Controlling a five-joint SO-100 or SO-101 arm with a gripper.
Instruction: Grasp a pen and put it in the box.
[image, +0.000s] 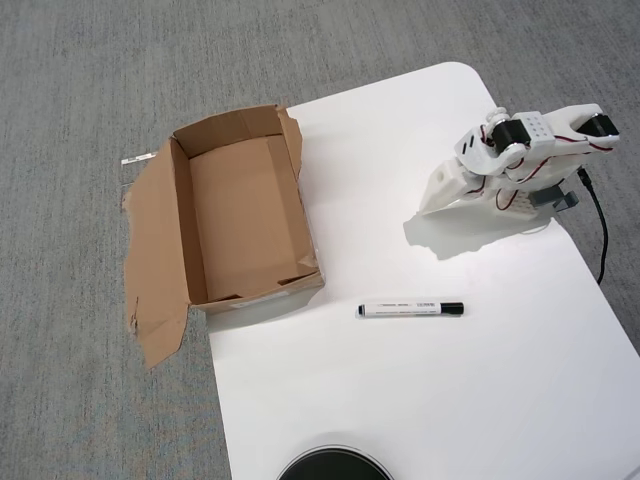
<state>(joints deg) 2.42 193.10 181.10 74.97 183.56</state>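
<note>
Your gripper sits folded, can't tell its finger gap; pen lies flat for grabbing beside the box.

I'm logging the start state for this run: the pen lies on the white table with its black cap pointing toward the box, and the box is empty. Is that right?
Not quite. In the overhead view the pen lies on the white table, but its black cap is at the end away from the box; the small tail end faces the box. The box is indeed empty.
</note>
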